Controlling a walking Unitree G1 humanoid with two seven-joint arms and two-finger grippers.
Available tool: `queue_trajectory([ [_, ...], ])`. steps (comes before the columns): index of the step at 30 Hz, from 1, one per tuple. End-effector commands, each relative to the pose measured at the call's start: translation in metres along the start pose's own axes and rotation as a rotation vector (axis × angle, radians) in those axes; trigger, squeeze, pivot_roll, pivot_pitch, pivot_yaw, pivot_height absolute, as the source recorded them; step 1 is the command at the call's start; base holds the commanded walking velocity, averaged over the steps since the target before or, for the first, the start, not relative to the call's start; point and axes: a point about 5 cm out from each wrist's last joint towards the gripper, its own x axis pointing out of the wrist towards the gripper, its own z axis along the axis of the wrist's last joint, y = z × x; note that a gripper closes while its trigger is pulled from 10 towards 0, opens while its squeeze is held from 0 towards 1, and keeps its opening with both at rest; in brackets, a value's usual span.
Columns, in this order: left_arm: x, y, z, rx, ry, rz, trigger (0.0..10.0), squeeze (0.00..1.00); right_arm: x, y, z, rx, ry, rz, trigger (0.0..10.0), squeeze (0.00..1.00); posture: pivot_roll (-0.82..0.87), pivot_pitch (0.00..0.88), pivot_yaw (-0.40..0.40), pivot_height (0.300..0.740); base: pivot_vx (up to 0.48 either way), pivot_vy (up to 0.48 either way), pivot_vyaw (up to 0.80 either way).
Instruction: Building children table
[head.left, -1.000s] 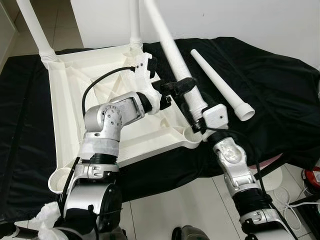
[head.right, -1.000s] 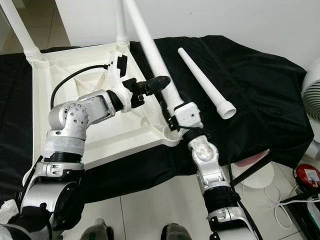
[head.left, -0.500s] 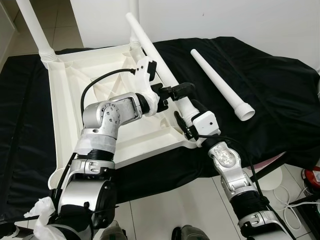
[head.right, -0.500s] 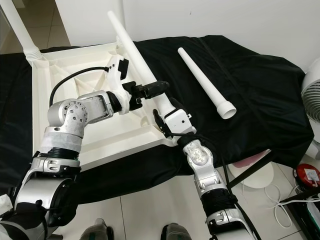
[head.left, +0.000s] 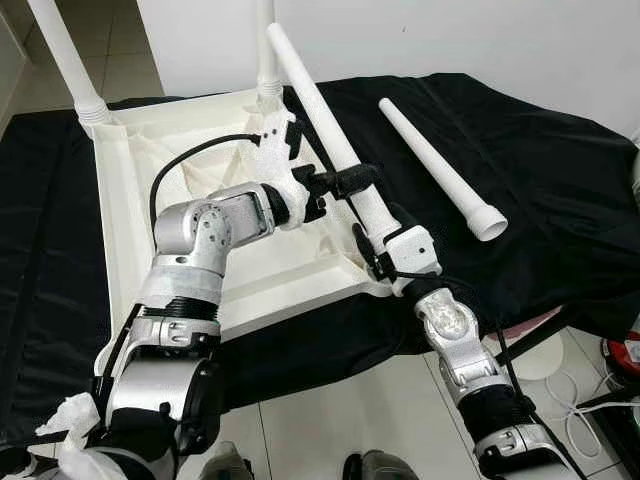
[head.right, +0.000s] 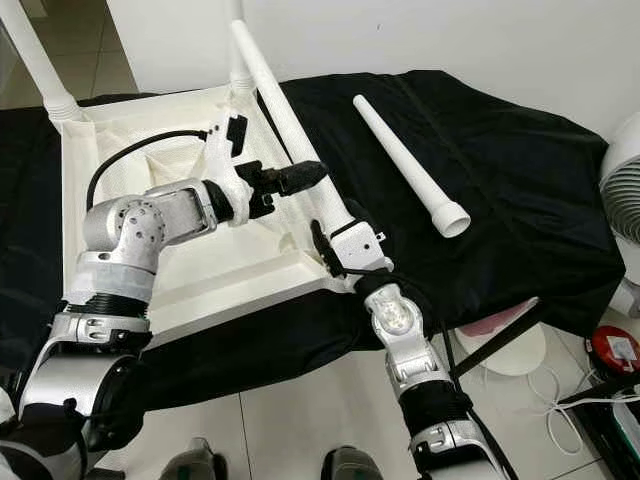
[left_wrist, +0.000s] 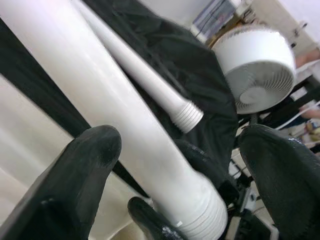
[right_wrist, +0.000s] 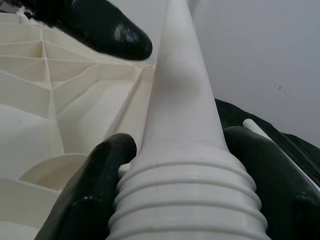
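Right gripper (head.left: 372, 238) clenched on threaded base of white table leg (head.left: 330, 130), frame centre; left gripper (left_wrist: 175, 165) straddles shaft, fingers released. Leg looks rigid, light, smooth: grip ribbed end.

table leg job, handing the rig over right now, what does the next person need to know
Right gripper: shut on the table leg near its ribbed end, just above the near corner socket.
Left gripper: fingers either side of the leg higher up, open.
Tabletop: upside down on the black cloth.
Done: two legs stand in the far corners.
Left: seat this leg, then fit the spare leg lying on the cloth; the near left corner looks unfilled.
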Motion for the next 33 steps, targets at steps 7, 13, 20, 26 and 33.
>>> queue_trajectory([
  [7, 0.007, 0.001, -0.011, 0.045, 0.047, -0.008, 10.0, 0.00, 0.001, 0.010, 0.012, 0.000, -0.075, 0.067, 10.0, 0.00, -0.05, 0.000, 0.010, 0.740, 0.000, 0.000, 0.00],
  [13, 0.009, 0.005, -0.010, 0.049, 0.055, 0.008, 10.0, 0.00, 0.000, 0.012, 0.013, -0.005, -0.085, 0.079, 10.0, 0.00, -0.05, 0.000, 0.014, 0.740, 0.000, 0.000, 0.00],
  [20, 0.011, 0.012, -0.006, 0.062, 0.068, 0.047, 10.0, 0.00, -0.002, 0.012, 0.014, -0.022, -0.086, 0.073, 10.0, 0.00, -0.06, 0.000, 0.024, 0.740, 0.000, 0.000, 0.00],
  [26, 0.009, 0.014, -0.002, 0.058, 0.061, 0.057, 10.0, 0.00, -0.003, 0.003, 0.010, -0.041, -0.060, 0.001, 10.0, 0.00, -0.06, 0.000, 0.031, 0.740, 0.000, 0.000, 0.00],
  [33, 0.009, 0.016, -0.007, 0.040, 0.077, 0.064, 10.0, 0.00, -0.004, 0.007, 0.012, -0.035, -0.076, 0.027, 10.0, 0.00, -0.06, 0.005, 0.028, 0.740, 0.000, 0.000, 0.00],
])
